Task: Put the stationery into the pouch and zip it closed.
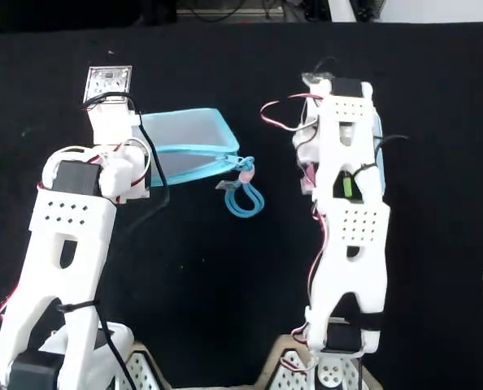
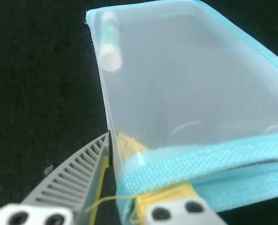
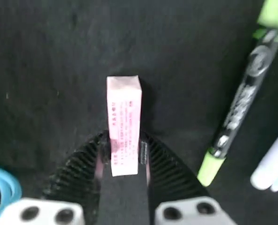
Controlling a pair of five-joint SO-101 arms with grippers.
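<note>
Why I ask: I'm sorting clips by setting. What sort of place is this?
Probably a robot lab bench, not a home desk: a black-covered table, cables behind its far edge, and the right gripper clamping an eraser while the left gripper pinches the pouch.

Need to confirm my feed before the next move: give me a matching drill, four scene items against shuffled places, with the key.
1 pouch
2 pink eraser
3 green marker
4 blue loop

A loose on the black table, attached to nothing
B between the right gripper's fingers
C at the pouch's zip end
D edge clamped by the left gripper

Pairs: 1-D, 2-B, 3-A, 4-C
</note>
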